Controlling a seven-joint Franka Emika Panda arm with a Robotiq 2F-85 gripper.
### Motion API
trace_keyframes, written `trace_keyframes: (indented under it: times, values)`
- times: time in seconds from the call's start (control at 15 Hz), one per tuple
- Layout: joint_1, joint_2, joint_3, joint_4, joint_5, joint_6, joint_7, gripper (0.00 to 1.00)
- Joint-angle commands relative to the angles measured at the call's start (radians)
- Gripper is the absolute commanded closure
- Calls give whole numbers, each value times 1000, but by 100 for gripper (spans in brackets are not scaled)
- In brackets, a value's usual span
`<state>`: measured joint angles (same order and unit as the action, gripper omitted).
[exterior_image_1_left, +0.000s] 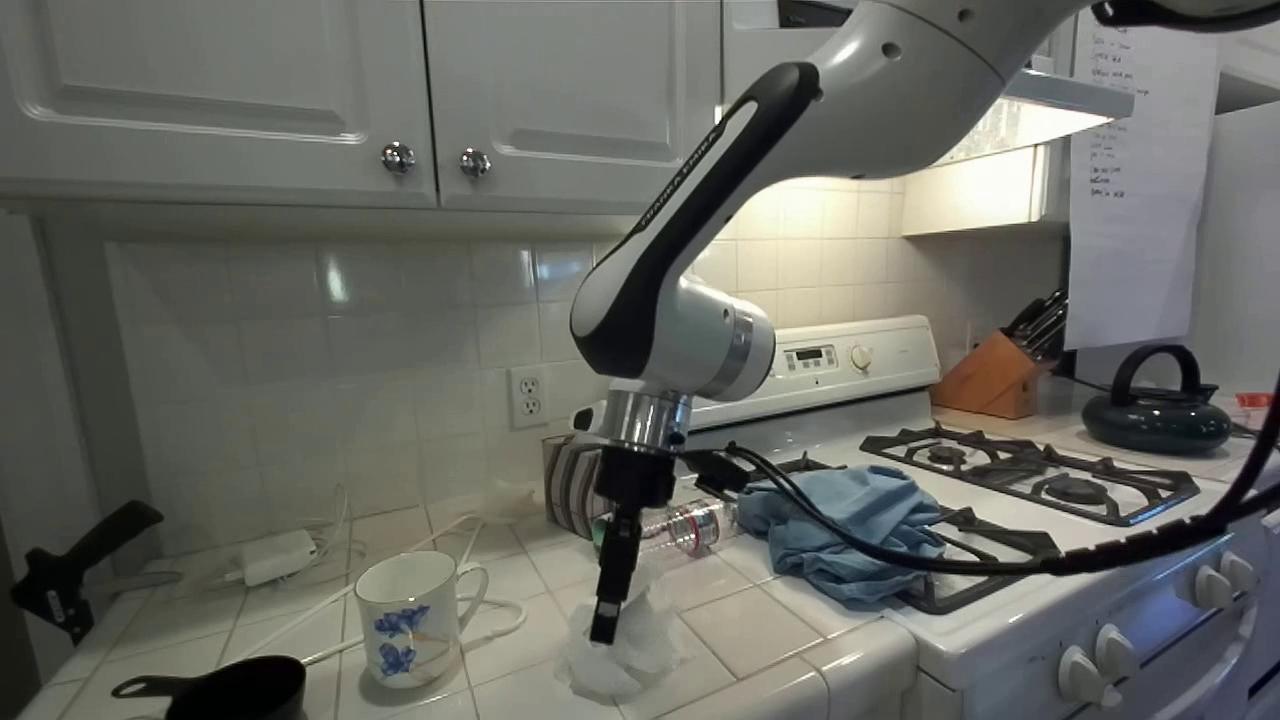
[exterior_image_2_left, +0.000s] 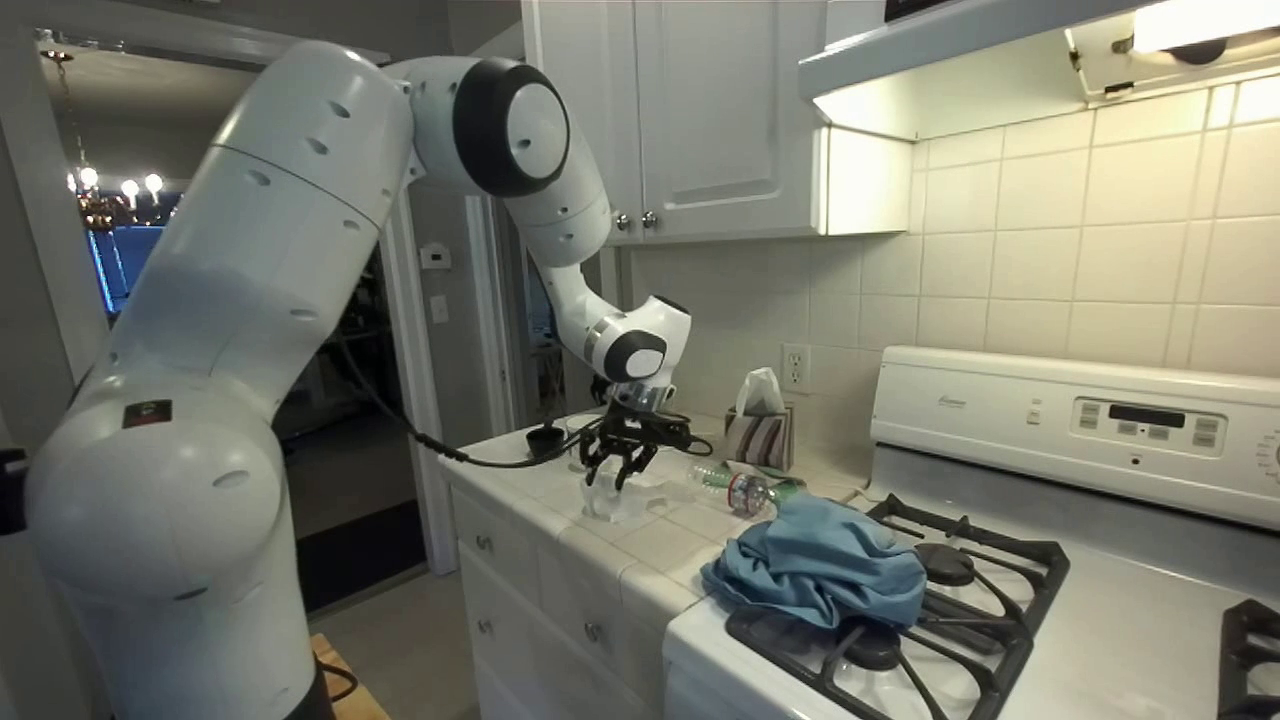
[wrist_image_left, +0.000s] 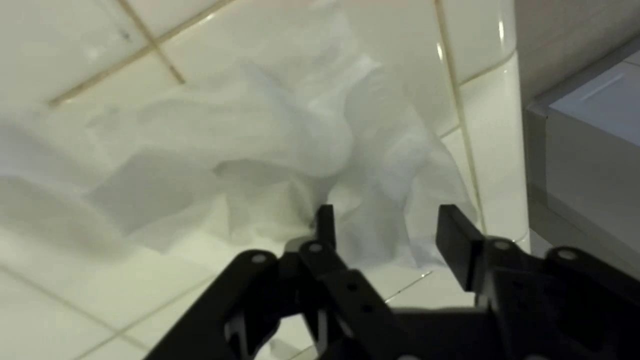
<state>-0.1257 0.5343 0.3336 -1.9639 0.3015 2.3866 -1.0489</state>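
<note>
In an exterior view, your black two-fingered gripper (exterior_image_1_left: 604, 628) points down at crumpled thin white tissue (exterior_image_1_left: 640, 655) on the cream-tiled counter (exterior_image_1_left: 750, 625), near a white ceramic mug with blue flowers (exterior_image_1_left: 410, 620). In an exterior view, a clear plastic bottle (exterior_image_2_left: 745, 492) lies near the tissue, just beside a rumpled blue cloth (exterior_image_2_left: 820, 565). In the wrist view, its fingers (wrist_image_left: 459, 245) stand clearly apart over the tissue, holding nothing; whether they touch it, you cannot tell.

White, rounded arm (exterior_image_2_left: 290, 190) with black trim (exterior_image_1_left: 715, 195) — black cable (exterior_image_1_left: 1000, 566), black gripper (wrist_image_left: 385, 222).
</note>
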Motion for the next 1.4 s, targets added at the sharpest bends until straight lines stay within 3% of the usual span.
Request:
trace_keyframes:
  times: [0.0,0.13,0.4,1.07,1.13,1.27,1.33]
  values:
    - [57,-113,-50,-62,-50,18,30,12]
    - [83,-124,-76,-60,-83,-7,47,1]
    - [123,-86,-113,-62,-138,-26,85,0]
    - [217,58,-151,-63,-325,321,209,1]
    - [224,64,-156,-65,-345,330,233,26]
    - [240,66,-176,-68,-391,349,290,28]
    - [245,61,-184,-71,-410,353,319,36]
